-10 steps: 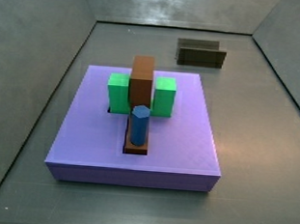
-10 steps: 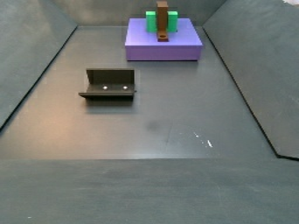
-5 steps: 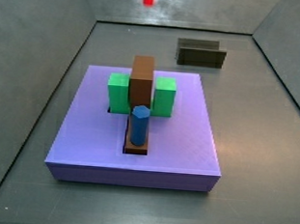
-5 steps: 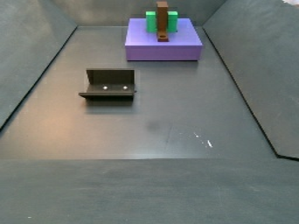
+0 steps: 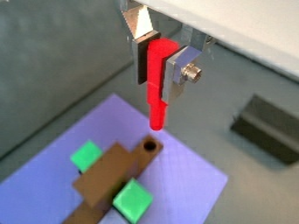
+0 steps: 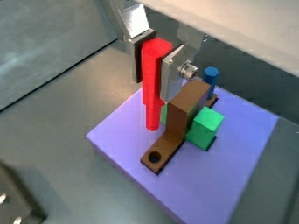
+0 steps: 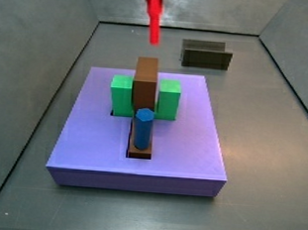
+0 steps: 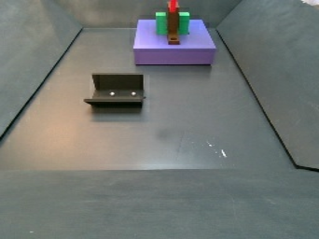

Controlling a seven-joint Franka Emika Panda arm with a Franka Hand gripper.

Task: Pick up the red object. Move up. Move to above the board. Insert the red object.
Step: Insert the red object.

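My gripper (image 5: 158, 83) is shut on the red object (image 5: 159, 87), a thin red peg that hangs upright from between the silver fingers (image 5: 179, 74); it shows the same way in both wrist views (image 6: 155, 83). The peg's lower end hangs above the purple platform (image 6: 122, 140), close over the board (image 6: 181, 122), near the round hole (image 6: 153, 159) in its low strip. In a side view the red peg (image 7: 153, 16) hangs high behind the brown board (image 7: 145, 85). The gripper's fingertips just show at the top edge of one side view; the gripper is out of frame in the other.
A blue peg (image 7: 142, 129) stands in the board's low strip. Two green blocks (image 7: 121, 95) (image 7: 170, 98) flank the board's tall part. The purple platform (image 7: 89, 142) carries all of it. The fixture (image 7: 206, 55) stands on the floor behind, apart from the platform (image 8: 116, 90).
The red peg was out of the side view a second ago, showed only its tip half a second ago, and now hangs lower and further into view.
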